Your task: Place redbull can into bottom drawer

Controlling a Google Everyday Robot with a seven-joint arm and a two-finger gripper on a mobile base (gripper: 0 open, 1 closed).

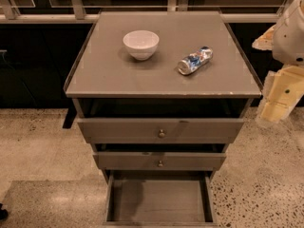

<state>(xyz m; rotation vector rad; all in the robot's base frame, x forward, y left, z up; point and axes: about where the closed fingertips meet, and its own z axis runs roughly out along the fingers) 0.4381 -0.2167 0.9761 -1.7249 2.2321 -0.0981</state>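
The redbull can, blue and silver and crinkled, lies on its side on the right half of the cabinet top. The bottom drawer is pulled far out, and its flat floor is bare. My gripper hangs on the cream and white arm at the right edge of the view. It is beside the cabinet's right front corner, well above the top and apart from the can. It holds nothing that I can see.
A white bowl stands upright on the cabinet top, left of the can. The top drawer and the middle drawer stick out a little, each with a small round knob. Speckled floor surrounds the cabinet, and a railing runs behind it.
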